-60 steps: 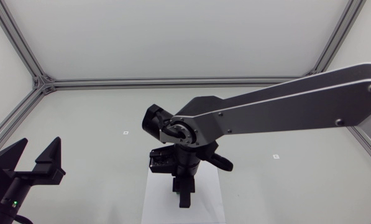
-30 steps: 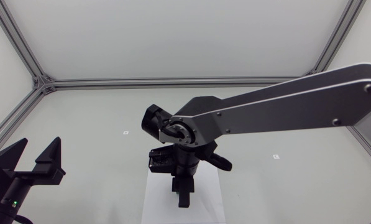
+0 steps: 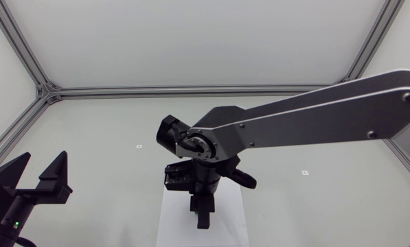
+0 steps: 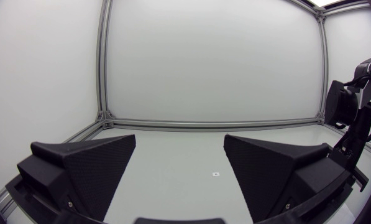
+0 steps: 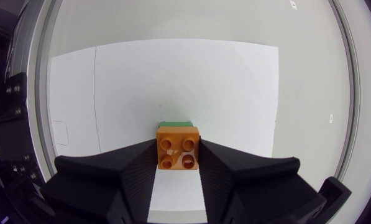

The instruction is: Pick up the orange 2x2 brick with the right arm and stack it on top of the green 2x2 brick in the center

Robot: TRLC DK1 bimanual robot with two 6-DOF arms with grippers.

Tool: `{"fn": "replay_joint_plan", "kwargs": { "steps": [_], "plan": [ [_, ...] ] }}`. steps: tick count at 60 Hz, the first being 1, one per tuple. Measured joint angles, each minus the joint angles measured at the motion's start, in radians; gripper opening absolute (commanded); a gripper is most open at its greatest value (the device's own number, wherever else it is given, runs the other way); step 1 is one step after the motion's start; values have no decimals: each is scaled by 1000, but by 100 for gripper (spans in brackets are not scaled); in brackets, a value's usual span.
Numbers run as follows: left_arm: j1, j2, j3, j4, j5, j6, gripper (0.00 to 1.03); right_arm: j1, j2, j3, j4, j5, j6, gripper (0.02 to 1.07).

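The orange 2x2 brick [image 5: 178,147] looks like a small moulded plastic block: light, rigid, with smooth and rather slippery side walls and 4 studs on top. It is unlikely to deform or break, so a firm squeeze on 2 opposite flat walls, low enough to leave the studs free, is the sensible hold. The likelier trouble is a twist in the grip or a slightly offset seating on the studs below.

In the right wrist view the right gripper [image 5: 178,158] has exactly that hold. Its fingers [image 5: 135,171] stand only a brick's width apart and press the orange brick from 2 sides, studs facing the camera. A strip of the green 2x2 brick [image 5: 177,124] shows just past the orange one's far edge, directly under it, over a white sheet [image 5: 173,74] on the worktop [image 3: 108,158]. Whether the 2 are pressed fully together I cannot tell.

From the head view the right arm [image 3: 314,116] reaches over the centre, wrist pointing down. The left gripper [image 4: 180,162] sits well apart near the worktop's edge, its fingers spread wide and holding nothing.
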Motion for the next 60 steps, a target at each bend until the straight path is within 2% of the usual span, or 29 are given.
{"fn": "replay_joint_plan", "kwargs": {
  "steps": [60],
  "plan": [
    [0,0,0,0,0,0,99,5,35,39,-28,0,8,8]
  ]
}}
